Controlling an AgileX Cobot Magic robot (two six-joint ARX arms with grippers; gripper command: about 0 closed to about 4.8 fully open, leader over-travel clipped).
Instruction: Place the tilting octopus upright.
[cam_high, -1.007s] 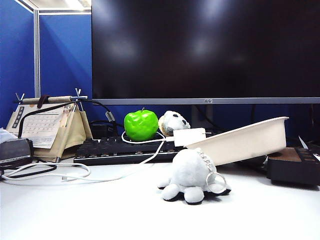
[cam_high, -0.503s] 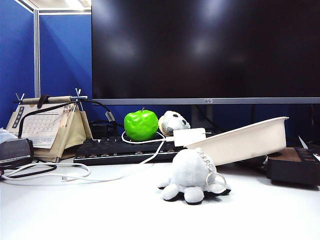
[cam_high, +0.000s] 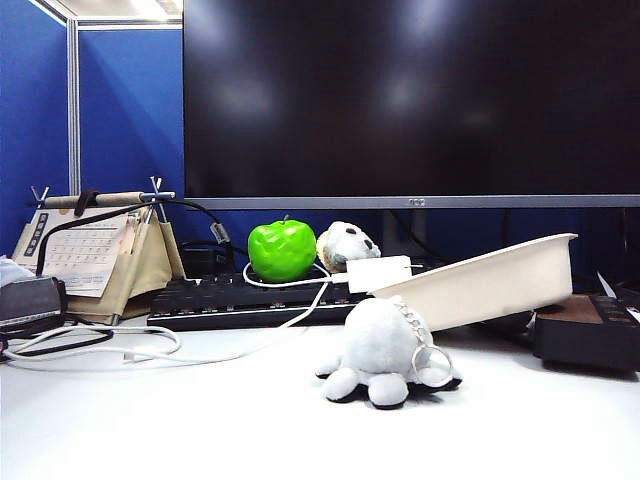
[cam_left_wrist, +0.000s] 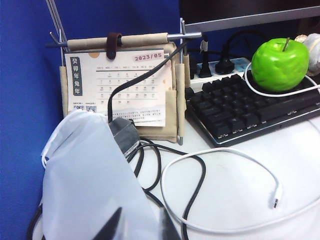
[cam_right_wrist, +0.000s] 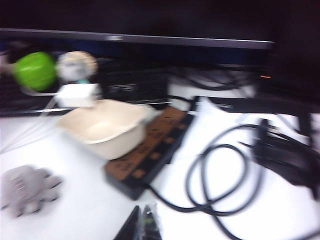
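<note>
the small light-grey plush octopus (cam_high: 385, 350) lies tilted at the cream plastic bowl's (cam_high: 500, 280) seven o'clock. approach stage: right gripper (cam_right_wrist: 141, 223), closed and empty, must swing over it; left gripper (cam_left_wrist: 135, 227) idles far away, grip unclear.

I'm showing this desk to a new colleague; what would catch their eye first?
The bright green apple on the black keyboard under the big dark monitor. Then the light-grey octopus at front centre, in front of the tilted cream tray. Neither gripper shows from outside; the left gripper points at the calendar corner, the right gripper at the cables.
</note>
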